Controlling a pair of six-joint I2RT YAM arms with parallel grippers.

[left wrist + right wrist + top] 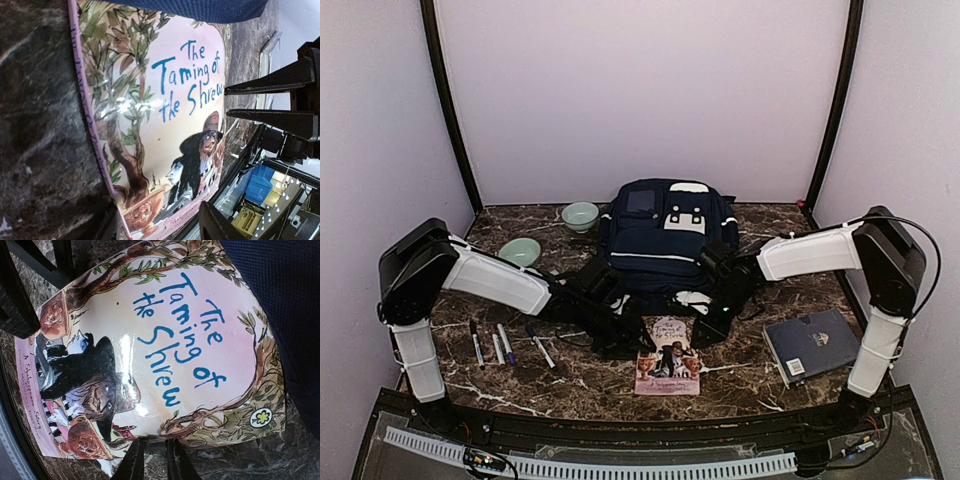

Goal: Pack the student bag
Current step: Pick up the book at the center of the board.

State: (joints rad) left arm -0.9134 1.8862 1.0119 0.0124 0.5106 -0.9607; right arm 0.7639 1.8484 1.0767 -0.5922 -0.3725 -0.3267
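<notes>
The navy student bag (665, 235) lies at the back centre of the table, and its blue fabric edge shows in both wrist views (200, 7) (285, 300). A pink picture book, "The Taming of the Shrew" (669, 358), lies in front of it, bowed upward, with its top end at the bag's edge (165, 95) (165, 340). My left gripper (632, 340) (160, 231) is partly open at the book's left side. My right gripper (706, 328) (153, 460) is at the book's right edge, jaws a narrow gap apart, tips touching that edge. It holds nothing that I can see.
A dark blue hardcover book (812, 343) lies at the right front. Several markers (492, 343) lie at the left front. Two pale green bowls (580, 215) (520, 251) stand at the back left. The right gripper's fingers (270, 85) show in the left wrist view.
</notes>
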